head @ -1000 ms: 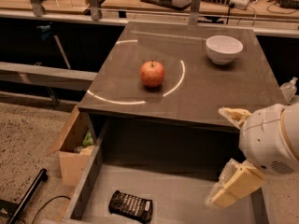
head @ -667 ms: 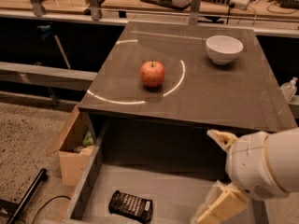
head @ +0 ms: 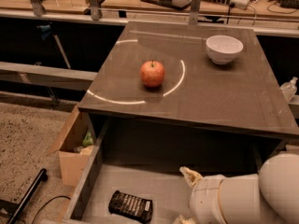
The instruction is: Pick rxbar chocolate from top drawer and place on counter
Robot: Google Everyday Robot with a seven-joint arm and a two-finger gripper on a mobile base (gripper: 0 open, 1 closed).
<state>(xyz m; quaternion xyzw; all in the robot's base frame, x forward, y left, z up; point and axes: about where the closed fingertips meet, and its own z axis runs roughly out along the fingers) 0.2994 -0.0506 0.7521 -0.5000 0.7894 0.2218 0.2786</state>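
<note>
The rxbar chocolate [head: 131, 206], a flat black wrapper with pale lettering, lies on the floor of the open top drawer [head: 87, 181] near its front left. My gripper [head: 185, 196] hangs over the drawer's front right, just to the right of the bar and apart from it. Its two pale fingers [head: 191, 175] are spread and hold nothing; the lower one is cut off by the frame edge. The white arm fills the lower right corner. The counter [head: 219, 97] with its white arc line lies above the drawer.
A red apple [head: 152, 73] stands inside the arc on the counter and a white bowl [head: 224, 48] at its far right. A brown cardboard box [head: 70, 148] sits on the floor left of the drawer. A black rod [head: 25, 199] lies lower left. A clear bottle [head: 289, 87] is at the right edge.
My arm and gripper have moved left and lower over the drawer, closer to the rxbar chocolate. The bar, apple and bowl have not moved.
</note>
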